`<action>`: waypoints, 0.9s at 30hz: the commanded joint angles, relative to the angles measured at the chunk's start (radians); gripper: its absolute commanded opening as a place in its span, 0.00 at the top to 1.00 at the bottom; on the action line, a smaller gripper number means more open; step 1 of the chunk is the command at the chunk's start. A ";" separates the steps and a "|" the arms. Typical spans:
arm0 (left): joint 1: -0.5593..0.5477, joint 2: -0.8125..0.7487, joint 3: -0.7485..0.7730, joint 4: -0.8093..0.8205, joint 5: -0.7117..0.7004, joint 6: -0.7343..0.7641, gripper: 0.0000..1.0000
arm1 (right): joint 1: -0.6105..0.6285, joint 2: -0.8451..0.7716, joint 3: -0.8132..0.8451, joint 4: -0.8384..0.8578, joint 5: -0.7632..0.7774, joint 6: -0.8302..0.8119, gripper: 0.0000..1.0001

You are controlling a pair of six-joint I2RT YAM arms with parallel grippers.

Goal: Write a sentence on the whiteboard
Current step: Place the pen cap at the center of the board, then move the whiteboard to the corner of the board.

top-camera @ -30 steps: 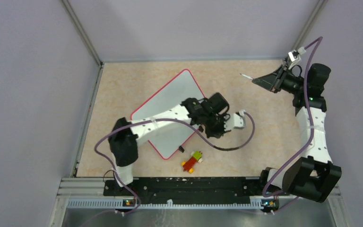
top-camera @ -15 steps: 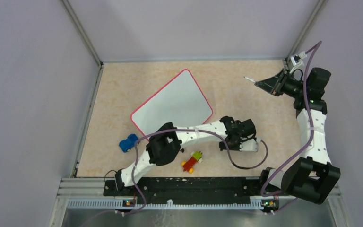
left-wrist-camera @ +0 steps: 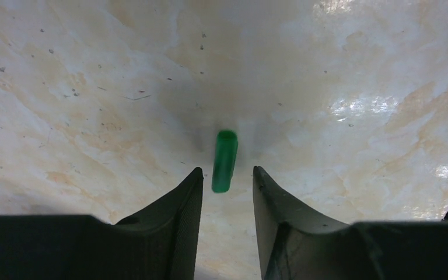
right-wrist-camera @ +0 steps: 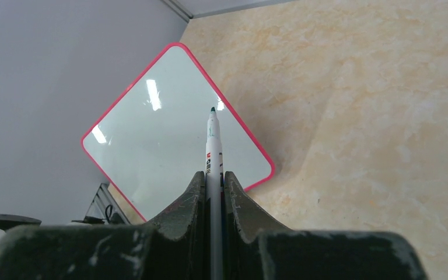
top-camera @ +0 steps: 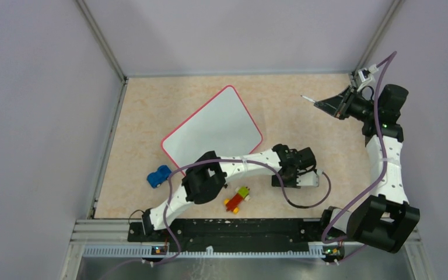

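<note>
The left gripper [left-wrist-camera: 227,171] is low over the table [left-wrist-camera: 93,87], not far from the near edge and a bit right of the middle. Its two black fingers [left-wrist-camera: 181,204] are apart and hold nothing. A small green cap [left-wrist-camera: 224,160] lies on the table between the finger ends. There is a little gap on each side of it.

The right gripper [right-wrist-camera: 214,175] is up in the air by the far right corner of the table. It squeezes a white marker [right-wrist-camera: 212,146], and the dark tip points to the left, toward the whiteboard [right-wrist-camera: 169,140].

The whiteboard lies flat on the left middle part of the table. It is turned like a diamond, with one corner pointing at the far edge. The left arm [top-camera: 239,166] crosses over its near corner.

A blue toy car [top-camera: 158,176] sits near the board's near left side. A red, yellow and green block toy [top-camera: 237,199] sits close to the near edge, just beside the left arm.
</note>
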 commanded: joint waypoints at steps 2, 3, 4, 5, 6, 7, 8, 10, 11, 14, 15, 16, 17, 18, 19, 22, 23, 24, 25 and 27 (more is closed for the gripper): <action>-0.002 -0.046 0.005 0.023 0.038 -0.007 0.55 | -0.006 -0.035 -0.004 0.025 -0.012 -0.015 1.00; -0.001 -0.064 -0.004 0.030 0.035 -0.001 0.53 | -0.006 -0.035 -0.004 0.026 -0.013 -0.014 1.00; 0.001 -0.082 -0.014 0.036 0.033 0.007 0.51 | -0.005 -0.035 -0.004 0.027 -0.014 -0.012 1.00; 0.006 -0.110 -0.025 0.041 0.034 0.025 0.48 | -0.006 -0.035 -0.005 0.028 -0.015 -0.012 1.00; 0.010 -0.131 -0.040 0.047 0.028 0.046 0.47 | -0.005 -0.035 -0.006 0.030 -0.017 -0.009 1.00; 0.018 -0.147 -0.057 0.056 0.013 0.067 0.46 | -0.005 -0.035 -0.007 0.030 -0.019 -0.009 1.00; 0.029 -0.162 -0.071 0.059 -0.007 0.093 0.45 | -0.005 -0.035 -0.008 0.032 -0.020 -0.007 1.00; 0.057 -0.180 -0.091 0.048 -0.017 0.142 0.45 | -0.005 -0.036 -0.009 0.032 -0.022 -0.005 1.00; 0.071 -0.184 -0.097 0.039 -0.018 0.165 0.45 | -0.006 -0.038 -0.008 0.031 -0.023 -0.007 1.00; 0.117 -0.196 -0.122 0.003 -0.018 0.242 0.45 | -0.005 -0.040 -0.008 0.029 -0.023 -0.007 1.00; 0.125 -0.203 -0.142 0.000 -0.027 0.282 0.45 | -0.005 -0.040 -0.009 0.029 -0.023 -0.007 1.00; 0.131 -0.212 -0.164 0.008 -0.039 0.304 0.45 | -0.005 -0.042 -0.010 0.033 -0.024 -0.004 1.00; 0.135 -0.221 -0.185 0.022 -0.048 0.343 0.44 | -0.005 -0.042 -0.012 0.039 -0.025 -0.002 1.00; 0.139 -0.228 -0.200 0.036 -0.054 0.367 0.44 | -0.005 -0.043 -0.015 0.043 -0.026 0.002 1.00; 0.145 -0.231 -0.210 0.045 -0.057 0.388 0.44 | -0.006 -0.041 -0.017 0.048 -0.026 0.005 1.00; 0.161 -0.221 -0.212 0.039 -0.082 0.426 0.43 | -0.006 -0.039 -0.015 0.048 -0.034 0.009 1.00; 0.167 -0.216 -0.209 0.034 -0.083 0.434 0.43 | -0.005 -0.039 -0.015 0.047 -0.036 0.009 1.00; 0.174 -0.212 -0.207 0.028 -0.081 0.443 0.43 | -0.005 -0.039 -0.015 0.047 -0.036 0.009 1.00; 0.180 -0.206 -0.207 0.019 -0.082 0.451 0.43 | -0.006 -0.039 -0.015 0.047 -0.038 0.009 1.00; 0.186 -0.193 -0.209 0.006 -0.100 0.461 0.43 | -0.005 -0.039 -0.015 0.046 -0.040 0.008 1.00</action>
